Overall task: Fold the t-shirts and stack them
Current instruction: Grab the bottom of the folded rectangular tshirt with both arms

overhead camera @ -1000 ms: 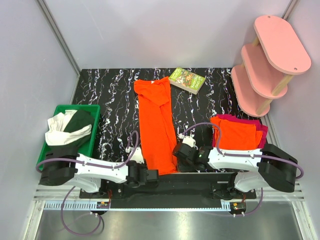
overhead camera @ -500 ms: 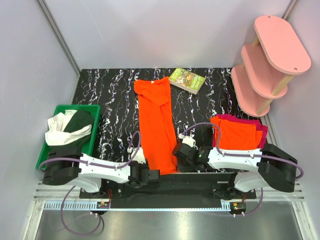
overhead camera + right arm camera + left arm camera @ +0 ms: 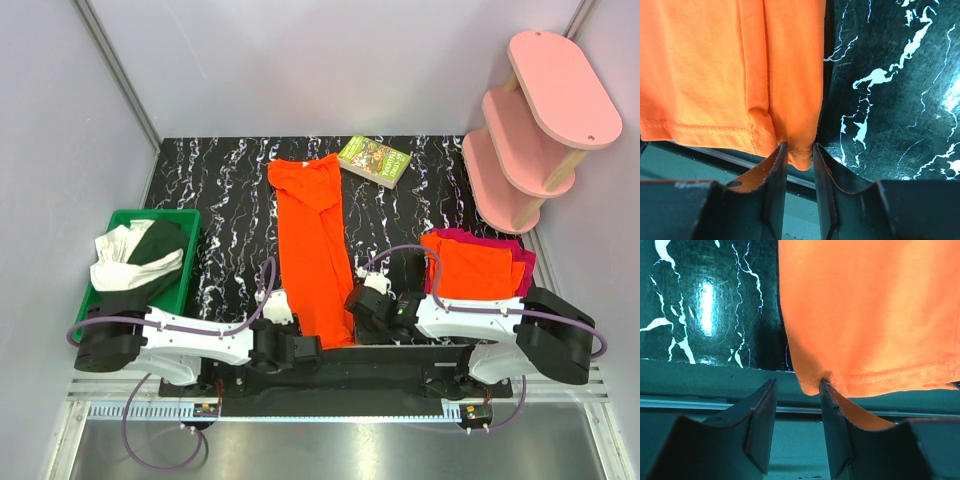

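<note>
A bright orange t-shirt (image 3: 315, 250), folded into a long strip, lies down the middle of the black marbled table (image 3: 225, 190). Its hem hangs at the near edge. My left gripper (image 3: 302, 346) is open at the hem's near left corner (image 3: 810, 384). That corner sits between the jaws (image 3: 797, 385) against the right finger. My right gripper (image 3: 356, 322) is partly open at the hem's near right corner (image 3: 801, 150), which sits between its jaws (image 3: 800, 147). A folded orange t-shirt (image 3: 478, 268) lies on a magenta-red one (image 3: 522, 262) at the right.
A green bin (image 3: 190, 262) with white and dark cloths stands at the left. A book (image 3: 374, 160) lies at the back, just right of the strip's far end. A pink three-tier shelf (image 3: 545, 110) stands at the back right. The table's metal rail (image 3: 715, 402) runs under both grippers.
My left arm has shifted a little, bringing its gripper closer to the shirt's near left corner. The right arm and the shirt have not moved.
</note>
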Robot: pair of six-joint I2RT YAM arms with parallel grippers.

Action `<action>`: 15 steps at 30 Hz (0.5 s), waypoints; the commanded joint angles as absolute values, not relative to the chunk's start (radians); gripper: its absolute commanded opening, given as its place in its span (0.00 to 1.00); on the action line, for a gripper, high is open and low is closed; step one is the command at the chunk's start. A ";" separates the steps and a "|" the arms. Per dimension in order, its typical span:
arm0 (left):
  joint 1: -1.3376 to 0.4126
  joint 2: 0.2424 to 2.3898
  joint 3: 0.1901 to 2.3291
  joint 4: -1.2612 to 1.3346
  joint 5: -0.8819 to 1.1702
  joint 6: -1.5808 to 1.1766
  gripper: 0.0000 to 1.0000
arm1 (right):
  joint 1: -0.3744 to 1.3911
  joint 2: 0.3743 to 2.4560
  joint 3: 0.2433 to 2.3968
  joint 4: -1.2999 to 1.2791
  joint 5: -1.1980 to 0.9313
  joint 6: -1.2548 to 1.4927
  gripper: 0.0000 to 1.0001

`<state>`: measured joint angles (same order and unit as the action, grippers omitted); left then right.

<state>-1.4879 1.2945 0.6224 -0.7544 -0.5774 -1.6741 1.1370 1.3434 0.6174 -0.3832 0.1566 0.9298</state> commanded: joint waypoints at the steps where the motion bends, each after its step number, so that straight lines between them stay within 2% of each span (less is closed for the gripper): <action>1: -1.489 1.266 0.661 -0.759 -0.646 -1.672 0.43 | 1.144 1.367 0.618 -0.445 0.169 0.900 0.35; 10: -1.497 1.118 0.641 -0.773 -0.704 -1.664 0.44 | 1.144 1.390 0.634 -0.446 0.169 0.888 0.35; 15: -1.499 1.130 0.634 -0.784 -0.704 -1.675 0.45 | 1.144 1.404 0.646 -0.445 0.173 0.882 0.35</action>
<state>-1.4918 1.1263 0.6258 -0.7704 -0.6441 -1.6718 1.1374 1.3678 0.6407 -0.3939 0.1551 0.9047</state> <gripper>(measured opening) 0.444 0.350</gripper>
